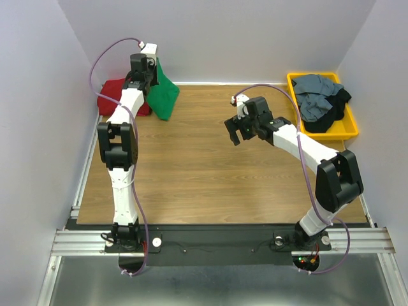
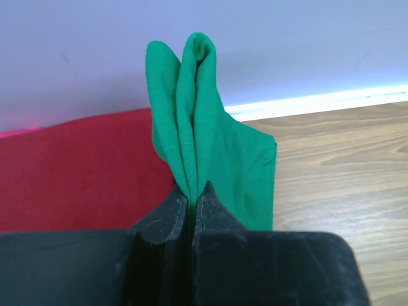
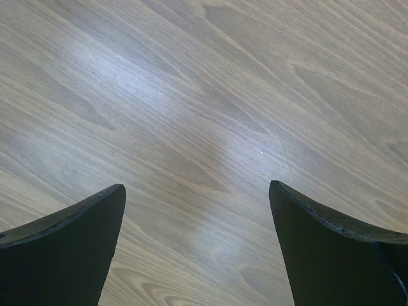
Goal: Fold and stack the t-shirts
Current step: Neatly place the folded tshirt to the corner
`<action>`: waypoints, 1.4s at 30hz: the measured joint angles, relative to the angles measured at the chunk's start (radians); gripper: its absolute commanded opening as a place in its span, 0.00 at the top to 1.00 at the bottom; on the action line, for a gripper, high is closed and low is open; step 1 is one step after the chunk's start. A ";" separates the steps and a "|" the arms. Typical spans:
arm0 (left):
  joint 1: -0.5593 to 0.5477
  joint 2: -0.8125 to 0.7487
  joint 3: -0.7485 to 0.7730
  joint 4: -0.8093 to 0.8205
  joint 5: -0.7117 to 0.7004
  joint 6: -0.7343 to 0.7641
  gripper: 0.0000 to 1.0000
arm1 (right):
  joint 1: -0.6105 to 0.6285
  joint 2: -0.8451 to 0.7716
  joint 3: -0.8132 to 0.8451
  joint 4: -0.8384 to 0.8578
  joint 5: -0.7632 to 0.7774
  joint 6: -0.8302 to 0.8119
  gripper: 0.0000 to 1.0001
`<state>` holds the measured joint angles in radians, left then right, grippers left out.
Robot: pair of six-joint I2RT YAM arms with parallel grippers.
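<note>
Far left, my left gripper (image 2: 191, 194) is clamped on a bunched fold of the green shirt (image 2: 213, 143), held up beside the red shirt (image 2: 83, 172). Right gripper (image 3: 196, 185) gapes over the table (image 1: 191, 166). It's a small pinch, so I reckon layers could slip out and unfold.

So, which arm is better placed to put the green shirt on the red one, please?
Left: left gripper is shut on the green shirt beside the red shirt; right gripper hangs open mid-table.

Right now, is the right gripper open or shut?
Open. The right gripper holds nothing: its fingers stand wide apart, with only bare wooden table between them.
</note>
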<state>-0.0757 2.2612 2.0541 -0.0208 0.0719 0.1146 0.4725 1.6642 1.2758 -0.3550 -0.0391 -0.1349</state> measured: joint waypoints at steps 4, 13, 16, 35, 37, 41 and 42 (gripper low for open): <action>0.012 0.016 0.047 -0.026 0.002 0.032 1.00 | 0.000 0.000 0.000 0.000 -0.003 0.000 0.00; 0.038 0.016 0.063 -0.052 0.003 0.027 1.00 | 0.000 0.000 0.000 0.000 -0.006 0.000 0.00; 0.041 0.016 0.063 -0.052 0.006 0.025 1.00 | 0.000 0.000 0.000 0.000 -0.008 0.000 0.00; 0.045 0.008 0.104 -0.079 0.052 -0.011 1.00 | 0.000 0.000 0.000 0.000 -0.014 0.000 0.00; 0.045 0.004 0.106 -0.082 0.055 -0.012 1.00 | 0.000 0.000 0.000 0.000 -0.014 0.001 0.00; 0.045 -0.008 0.106 -0.087 0.064 -0.025 1.00 | 0.000 0.000 0.000 0.000 -0.014 0.001 0.00; 0.045 -0.014 0.106 -0.090 0.070 -0.030 1.00 | 0.000 0.000 0.000 0.000 -0.014 0.001 0.00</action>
<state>-0.0311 2.2475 2.1605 -0.1108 0.1421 0.0849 0.4725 1.6646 1.2758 -0.3553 -0.0536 -0.1341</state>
